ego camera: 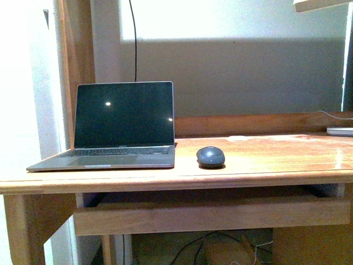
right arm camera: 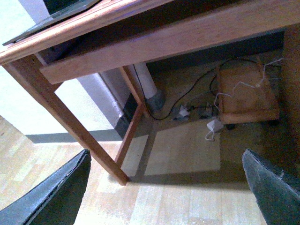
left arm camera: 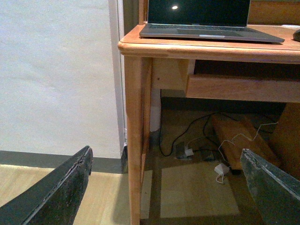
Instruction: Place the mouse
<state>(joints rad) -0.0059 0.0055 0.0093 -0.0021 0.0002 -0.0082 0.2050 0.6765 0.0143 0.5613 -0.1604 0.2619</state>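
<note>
Dark grey and domed, the small oval cordless mouse (ego camera: 210,156) sits on the honey-coloured wooden desk (ego camera: 265,165), just beside the right edge of the open silver laptop with its black screen (ego camera: 122,126) and near the desk's front lip; its long axis runs roughly front to back, towards the front camera. Neither arm shows in that view. The left wrist camera looks from slightly above the desktop, and the mouse lies ahead of both grippers, well apart from either. The left gripper (left arm camera: 168,187) hangs with its two dark fingers (left arm camera: 61,187) spread wide and nothing between them, facing the desk's left leg and the laptop's front edge; a dark sliver at the right border of that view may be the mouse, though I cannot be sure. The right gripper (right arm camera: 164,187) is likewise spread wide and empty, looking under the desk. Which arm is nearer cannot be settled from these views. The mouse already rests on the desk, so placing may be done. Beneath the desk are pale floorboards, tangled cables (right arm camera: 197,110) and a wooden crate (right arm camera: 246,96).
</note>
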